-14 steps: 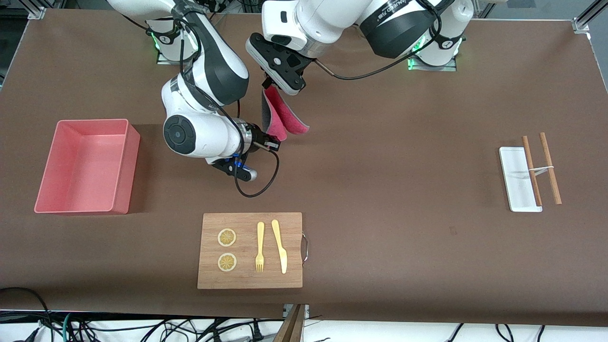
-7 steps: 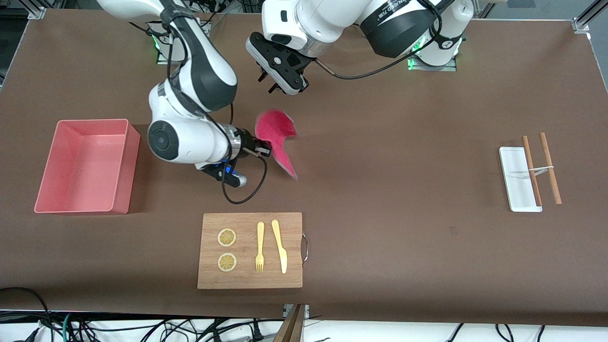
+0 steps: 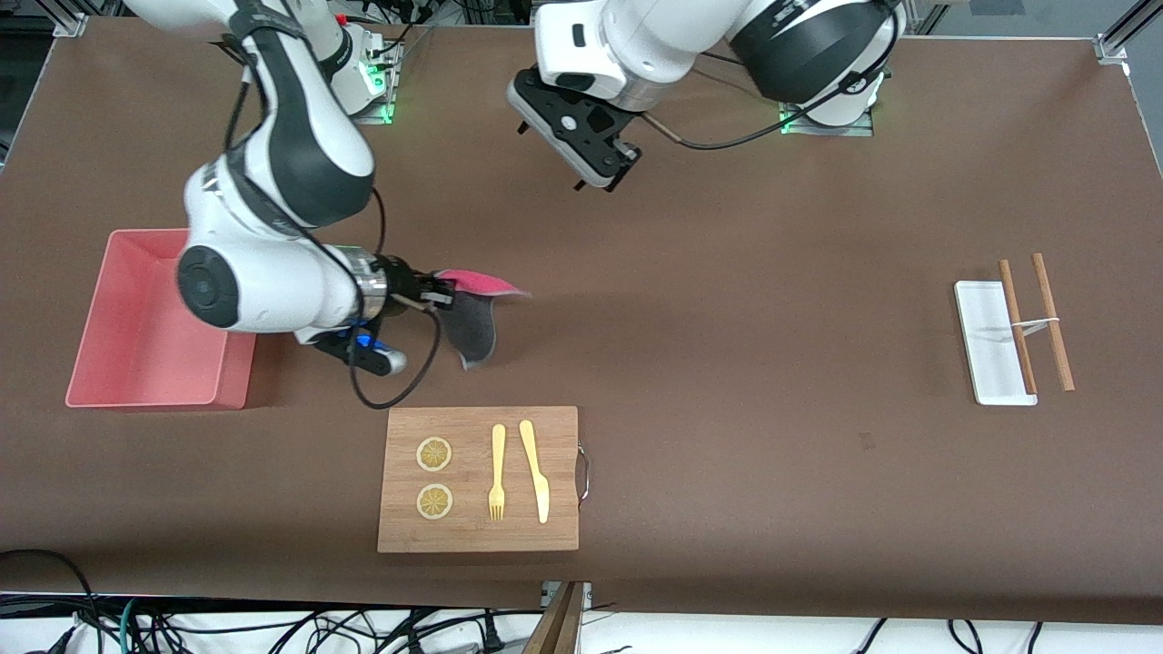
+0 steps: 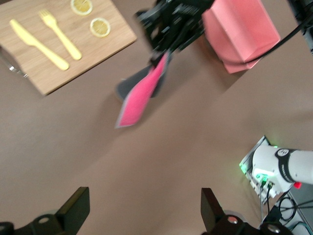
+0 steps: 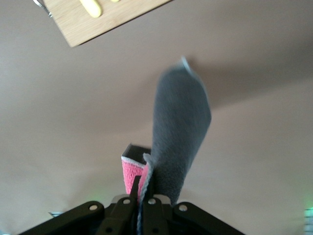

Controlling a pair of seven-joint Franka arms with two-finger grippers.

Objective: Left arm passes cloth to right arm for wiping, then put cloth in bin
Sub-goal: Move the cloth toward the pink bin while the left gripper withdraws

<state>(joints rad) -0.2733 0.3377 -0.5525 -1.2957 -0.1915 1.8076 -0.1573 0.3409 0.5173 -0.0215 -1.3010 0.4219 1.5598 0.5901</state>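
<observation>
My right gripper (image 3: pixel 443 294) is shut on the cloth (image 3: pixel 472 320), which hangs from it, grey face down and pink face up, over the bare table between the bin (image 3: pixel 136 363) and the wooden board (image 3: pixel 479 479). In the right wrist view the cloth (image 5: pixel 178 142) is pinched between the closed fingers (image 5: pixel 133 188). In the left wrist view the cloth (image 4: pixel 142 95) hangs from the right gripper (image 4: pixel 166 46). My left gripper (image 3: pixel 595 173) is open and empty, up over the table near the arm bases; its fingertips (image 4: pixel 78 213) stand wide apart.
The wooden board carries two lemon slices (image 3: pixel 433 453), a fork (image 3: pixel 497 472) and a knife (image 3: pixel 535 470). A white tray (image 3: pixel 992 341) with two wooden sticks (image 3: pixel 1052 322) lies toward the left arm's end. The right arm's elbow overhangs the bin's wall.
The left gripper let go of the cloth and drew back toward its base. The right gripper carried the cloth toward the bin and the front camera; the cloth swung from pink side to grey side showing.
</observation>
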